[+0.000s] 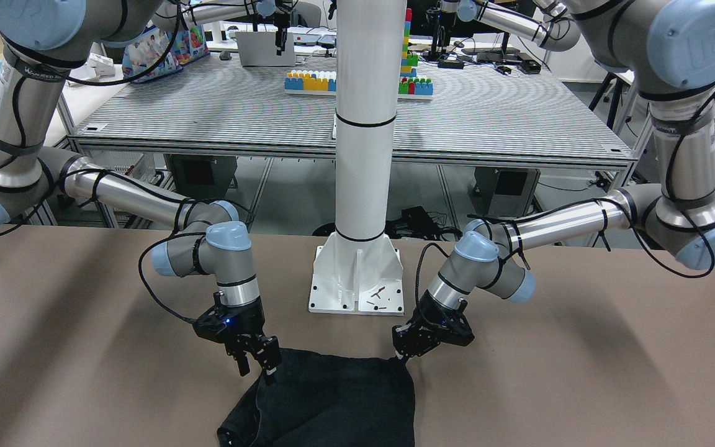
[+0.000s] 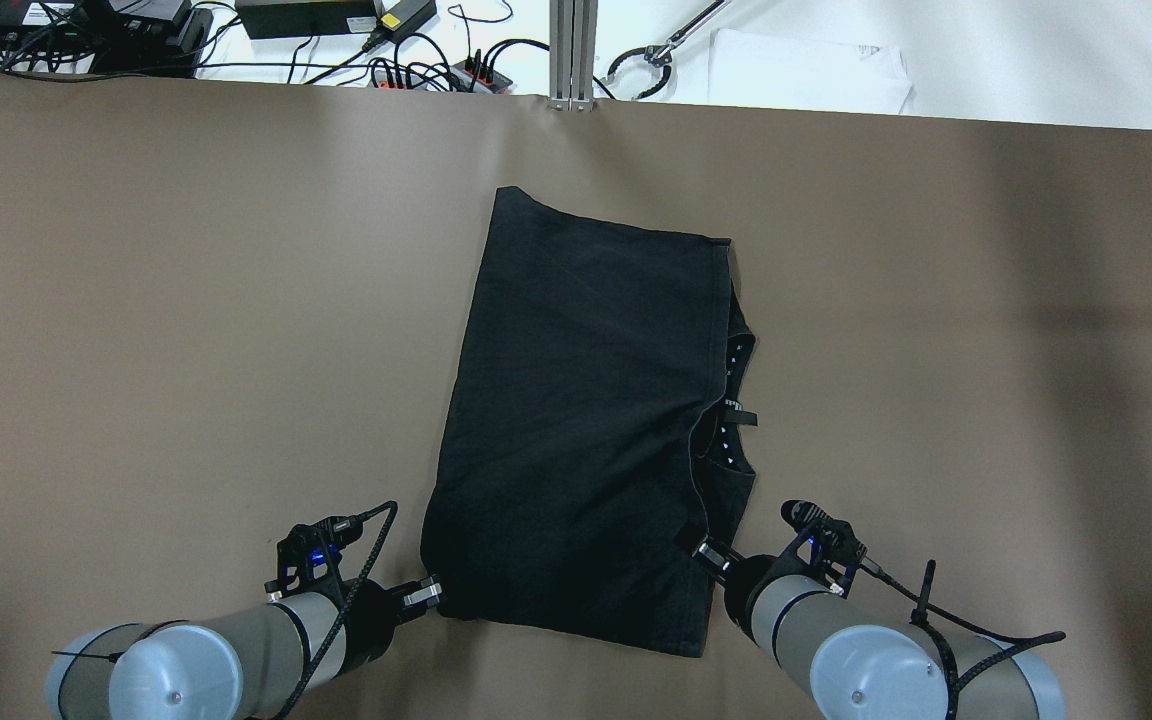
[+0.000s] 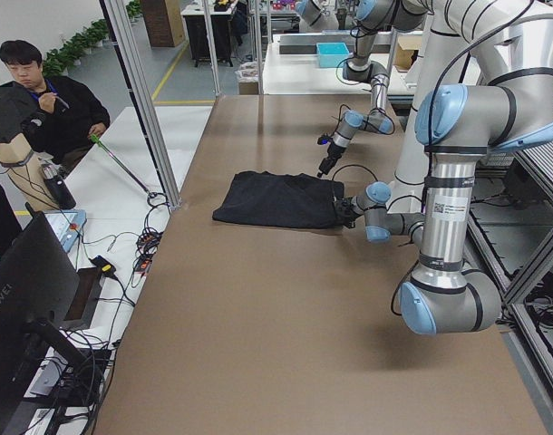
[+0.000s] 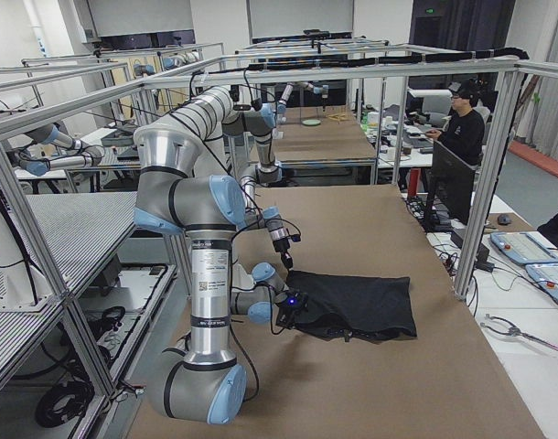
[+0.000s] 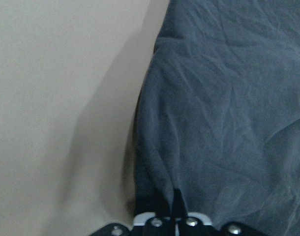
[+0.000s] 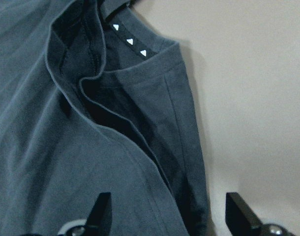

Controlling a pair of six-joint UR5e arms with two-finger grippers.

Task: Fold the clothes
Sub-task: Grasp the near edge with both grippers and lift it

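Fingers (image 5: 163,209) of the left gripper (image 5: 172,206) are pinched together on an edge of the clothes (image 2: 576,420) at the bottom of its wrist view, only their tips showing. The right gripper (image 6: 168,196) has its fingers spread wide, a fabric side edge between them, their bases cut off. Overhead, the clothes lie mid-frame on the table (image 2: 136,300); both grippers show beyond the wrists, and the front-facing view crops the fabric's lower part.

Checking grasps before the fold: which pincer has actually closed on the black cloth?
The left pincer: it is pinched shut on a corner of the cloth, while the right pincer stands wide open at its edge.
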